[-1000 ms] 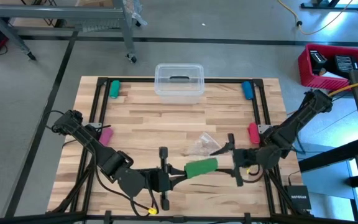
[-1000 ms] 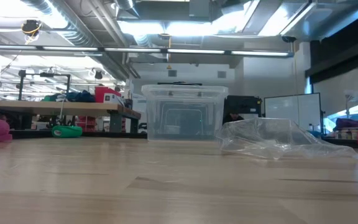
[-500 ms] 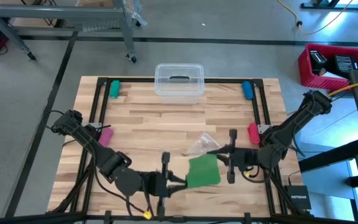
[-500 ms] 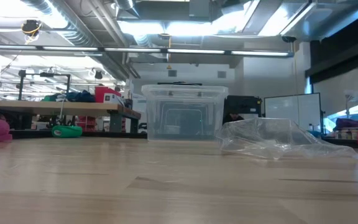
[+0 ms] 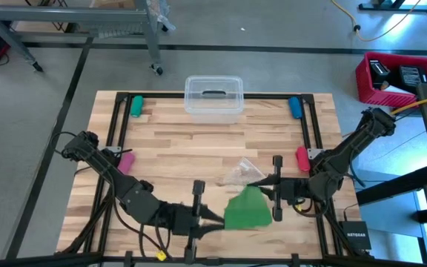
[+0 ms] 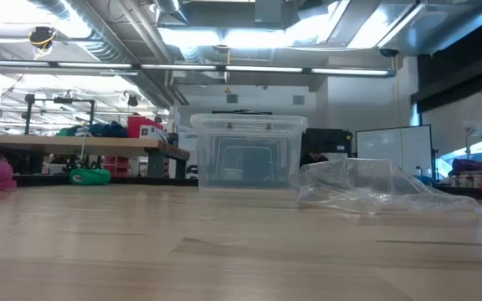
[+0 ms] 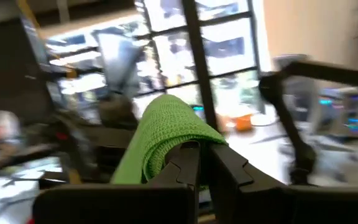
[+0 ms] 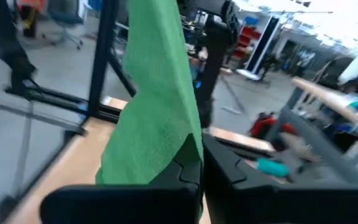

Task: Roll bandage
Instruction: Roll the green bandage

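Bandage point(image 5: 246, 208) now pinched at both ends and lifted off the table point(image 5: 199, 148), near the front edge, hanging between the two arms; in the high view it reads as a wide, bunched green sheet rather than a flat strip.

Left gripper point(image 5: 212, 216) sits at the bandage's left edge, fingers clamped on the fabric; the left wrist view shows the green knit folded over and squeezed between its closed fingers point(image 7: 188, 163).

Right gripper point(image 5: 267, 193) is at the bandage's upper right corner; right wrist view shows green cloth point(image 8: 157, 106) draped down into fingers that are pressed together on it; so it grips the bandage too.

Change: a second ago the right gripper stood wide open beside the bandage, which lay as a short flat strip; half a second ago it had clamped and the cloth had spread into a squarish patch; now the patch is fuller and more crumpled, and the left gripper has swung further under its left edge; left grip unchanged throughout.

Meaning: probably the two-handed hold needed for rolling; roll partly formed at the left gripper, rest of the cloth looks slack and unrolled.

Clear bag point(image 5: 240, 173) just behind the bandage, apart from it; clear box point(image 5: 213, 96) at the back edge, unmoved.
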Motion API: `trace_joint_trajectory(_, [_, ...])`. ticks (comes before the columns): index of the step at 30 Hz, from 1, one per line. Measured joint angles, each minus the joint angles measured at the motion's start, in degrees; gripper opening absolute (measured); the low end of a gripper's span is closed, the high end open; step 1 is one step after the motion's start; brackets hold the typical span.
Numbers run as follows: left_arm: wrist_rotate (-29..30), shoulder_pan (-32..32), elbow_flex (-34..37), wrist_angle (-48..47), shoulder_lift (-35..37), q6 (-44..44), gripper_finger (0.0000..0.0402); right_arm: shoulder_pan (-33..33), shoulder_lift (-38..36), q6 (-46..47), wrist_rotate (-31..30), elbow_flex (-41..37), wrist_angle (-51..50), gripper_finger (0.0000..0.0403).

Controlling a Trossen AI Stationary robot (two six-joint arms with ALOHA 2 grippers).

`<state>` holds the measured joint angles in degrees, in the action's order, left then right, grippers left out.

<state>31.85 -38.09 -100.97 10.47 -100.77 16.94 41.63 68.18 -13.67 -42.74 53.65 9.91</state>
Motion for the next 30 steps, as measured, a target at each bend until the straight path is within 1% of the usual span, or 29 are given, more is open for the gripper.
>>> trace_joint_trajectory(3, [5.6, 0.4, 0.0, -0.5, 0.0, 1.7, 0.0011, 0.0, 0.0, 5.9, 0.0, 0.0, -0.6, 0.0033])
trace_joint_trajectory(6, [9.6, 0.7, 0.0, -0.8, 0.0, 3.0, 0.0011, 0.0, -0.1, 8.8, 0.0, 0.0, -0.5, 0.0086])
trace_joint_trajectory(12, [10.5, 0.7, 0.0, -0.6, 0.0, 3.4, 0.0011, 0.0, -0.4, 8.9, 0.3, 3.3, -3.1, 0.0214])
trace_joint_trajectory(14, [10.6, 0.7, 0.0, -0.6, 0.0, 3.4, 0.0011, 0.0, -1.1, 9.3, 1.7, 5.0, -7.2, 0.025])
trace_joint_trajectory(17, [10.6, 0.6, 0.0, -0.7, 0.0, 3.4, 0.0011, 0.0, -2.4, 12.6, 4.5, 8.5, -16.9, 0.029])
trace_joint_trajectory(20, [10.7, 0.6, 0.0, -0.8, 0.0, 4.4, 0.0011, 0.0, -3.3, 19.2, 7.6, 12.1, -27.9, 0.0313])
trace_joint_trajectory(23, [10.8, 0.6, 0.0, -0.8, 0.0, 4.6, 0.0011, 0.0, -3.8, 25.5, 12.1, 14.7, -36.5, 0.032])
trace_joint_trajectory(25, [10.8, 0.6, 0.0, -0.8, 0.0, 4.7, 0.0011, 0.0, -3.8, 28.0, 13.9, 14.8, -38.8, 0.0319])
trace_joint_trajectory(27, [10.8, 0.7, 0.0, -0.8, 0.0, 4.7, 0.0011, 0.6, -3.5, 28.5, 14.3, 13.9, -39.1, 0.0314])
trace_joint_trajectory(29, [10.8, 0.7, 0.0, -0.8, 0.0, 4.7, 0.0011, 1.9, -3.4, 28.5, 12.5, 11.5, -37.8, 0.0307])
trace_joint_trajectory(30, [10.8, 0.7, 0.0, -0.8, 0.0, 4.7, 0.0011, 2.6, -3.4, 28.3, 10.9, 9.7, -35.5, 0.0304])
